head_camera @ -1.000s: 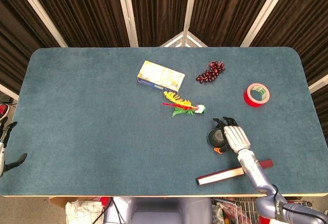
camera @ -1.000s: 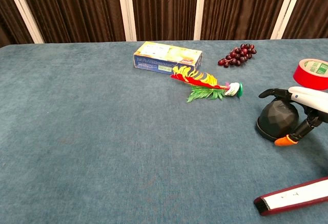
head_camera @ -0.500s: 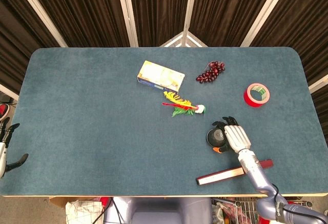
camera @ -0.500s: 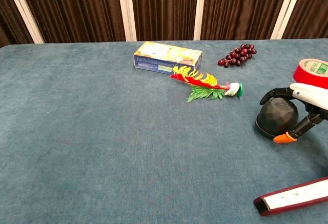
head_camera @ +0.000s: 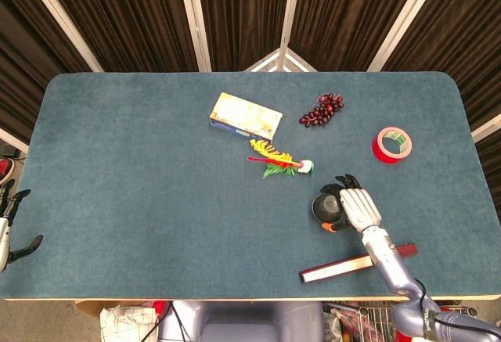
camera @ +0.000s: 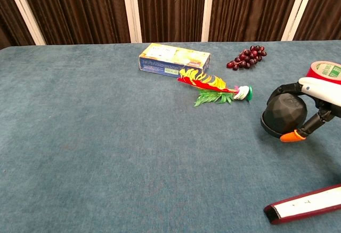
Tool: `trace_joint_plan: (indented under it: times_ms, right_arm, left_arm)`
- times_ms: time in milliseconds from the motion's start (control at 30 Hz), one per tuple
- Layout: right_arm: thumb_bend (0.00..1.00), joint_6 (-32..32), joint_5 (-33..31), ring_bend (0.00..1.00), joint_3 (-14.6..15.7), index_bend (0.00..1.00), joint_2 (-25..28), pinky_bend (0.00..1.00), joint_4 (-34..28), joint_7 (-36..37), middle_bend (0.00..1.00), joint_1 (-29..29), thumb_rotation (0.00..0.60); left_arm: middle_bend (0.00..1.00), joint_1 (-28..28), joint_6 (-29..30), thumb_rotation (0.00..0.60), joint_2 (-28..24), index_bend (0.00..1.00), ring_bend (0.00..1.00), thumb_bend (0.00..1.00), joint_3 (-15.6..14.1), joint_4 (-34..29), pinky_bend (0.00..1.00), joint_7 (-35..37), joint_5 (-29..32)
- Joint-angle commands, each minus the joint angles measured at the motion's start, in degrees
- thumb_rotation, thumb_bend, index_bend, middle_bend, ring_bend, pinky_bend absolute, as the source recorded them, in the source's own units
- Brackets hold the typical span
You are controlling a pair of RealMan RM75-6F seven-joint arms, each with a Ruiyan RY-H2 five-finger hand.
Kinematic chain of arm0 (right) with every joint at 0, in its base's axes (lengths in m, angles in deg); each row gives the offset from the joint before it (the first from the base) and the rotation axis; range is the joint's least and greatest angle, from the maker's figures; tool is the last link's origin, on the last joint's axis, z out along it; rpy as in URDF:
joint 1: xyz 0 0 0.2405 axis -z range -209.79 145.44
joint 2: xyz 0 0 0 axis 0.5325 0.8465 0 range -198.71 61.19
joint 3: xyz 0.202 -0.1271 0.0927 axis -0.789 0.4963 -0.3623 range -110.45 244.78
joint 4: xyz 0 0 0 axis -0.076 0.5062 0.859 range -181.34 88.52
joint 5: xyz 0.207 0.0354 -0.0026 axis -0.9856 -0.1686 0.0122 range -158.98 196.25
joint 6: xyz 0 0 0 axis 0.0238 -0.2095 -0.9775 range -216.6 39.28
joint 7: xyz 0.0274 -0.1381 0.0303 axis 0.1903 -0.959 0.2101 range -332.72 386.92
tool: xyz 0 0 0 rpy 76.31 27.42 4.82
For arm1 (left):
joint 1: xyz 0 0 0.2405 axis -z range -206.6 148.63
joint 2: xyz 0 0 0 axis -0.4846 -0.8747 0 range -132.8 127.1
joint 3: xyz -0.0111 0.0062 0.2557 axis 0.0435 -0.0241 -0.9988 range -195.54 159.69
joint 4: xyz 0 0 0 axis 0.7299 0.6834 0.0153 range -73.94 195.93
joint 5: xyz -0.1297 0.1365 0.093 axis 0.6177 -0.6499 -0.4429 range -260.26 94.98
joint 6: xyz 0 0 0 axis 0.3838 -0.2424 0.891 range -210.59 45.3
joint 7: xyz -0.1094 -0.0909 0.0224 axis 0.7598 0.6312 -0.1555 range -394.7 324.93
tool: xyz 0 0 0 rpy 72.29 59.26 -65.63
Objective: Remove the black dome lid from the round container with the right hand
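Note:
My right hand (head_camera: pixel 356 205) (camera: pixel 317 105) grips the black dome lid (camera: pixel 283 115) (head_camera: pixel 324 207) at the table's front right, fingers curled over its top and the orange-tipped thumb (camera: pixel 292 136) under its near side. The dome looks raised a little off the blue table (camera: pixel 133 153) and tilted. No separate round container shows beneath it in either view. My left hand (head_camera: pixel 9 228) hangs off the table's left edge, fingers apart, holding nothing.
A dark red and white bar (camera: pixel 306 203) lies near the front edge by my right forearm. Red tape roll (head_camera: pixel 392 144), grapes (head_camera: pixel 322 109), a yellow box (head_camera: pixel 245 116) and a feathered toy (head_camera: pixel 278 160) lie further back.
My right hand has drawn the black dome to the left and lifted it slightly. The left hand has barely moved.

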Motion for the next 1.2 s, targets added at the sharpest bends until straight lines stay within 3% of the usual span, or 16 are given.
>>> trace_joint_plan:
  times_ms: [33, 533, 700, 867, 1000, 1133, 1200]
  right_arm:
    - [0.14, 0.0, -0.2, 0.12, -0.1, 0.34, 0.4, 0.0, -0.8, -0.7, 0.41, -0.3, 0.6]
    - [0.14, 0.6, -1.9, 0.13, -2.3, 0.38, 1.5, 0.0, -6.4, -5.0, 0.42, -2.9, 0.6]
    - [0.14, 2.1, -3.9, 0.14, -5.8, 0.38, 3.6, 0.0, -12.0, -2.8, 0.42, -4.9, 0.6]
    - [0.14, 5.1, -5.4, 0.15, -11.6, 0.4, 6.9, 0.0, -18.3, 9.5, 0.43, -6.5, 0.6]
    - [0.14, 8.7, -3.6, 0.15, -15.7, 0.4, 10.1, 0.0, -22.4, 27.7, 0.43, -6.3, 0.6]
    - [0.14, 11.3, 0.8, 0.15, -16.0, 0.4, 12.4, 0.0, -22.5, 41.1, 0.44, -5.7, 0.6]
    - [0.14, 11.4, 3.4, 0.15, -15.1, 0.41, 12.9, 0.0, -21.5, 43.8, 0.44, -5.6, 0.6]
  left_arm:
    - [0.0, 0.0, 0.0, 0.6, -0.1, 0.18, 0.0, 0.31, 0.0, 0.0, 0.09, 0.1, 0.0]
    - [0.0, 0.0, -0.1, 0.6, -0.3, 0.18, 0.0, 0.31, 0.2, 0.0, 0.09, 0.7, 0.3]
    - [0.0, 0.0, -0.1, 0.6, -0.4, 0.18, 0.0, 0.31, 0.2, 0.0, 0.09, 1.0, 0.3]
    - [0.0, 0.0, -0.2, 0.6, -0.5, 0.18, 0.0, 0.31, 0.2, 0.0, 0.09, 1.0, 0.4]
    - [0.0, 0.0, -0.2, 0.6, -0.6, 0.18, 0.0, 0.31, 0.2, 0.0, 0.09, 1.2, 0.3]
    - [0.0, -0.1, 0.0, 0.6, -0.7, 0.18, 0.0, 0.31, 0.2, 0.0, 0.09, 1.6, 0.2]
    - [0.0, -0.1, 0.0, 0.6, -0.7, 0.18, 0.0, 0.31, 0.2, 0.0, 0.09, 1.6, 0.1]
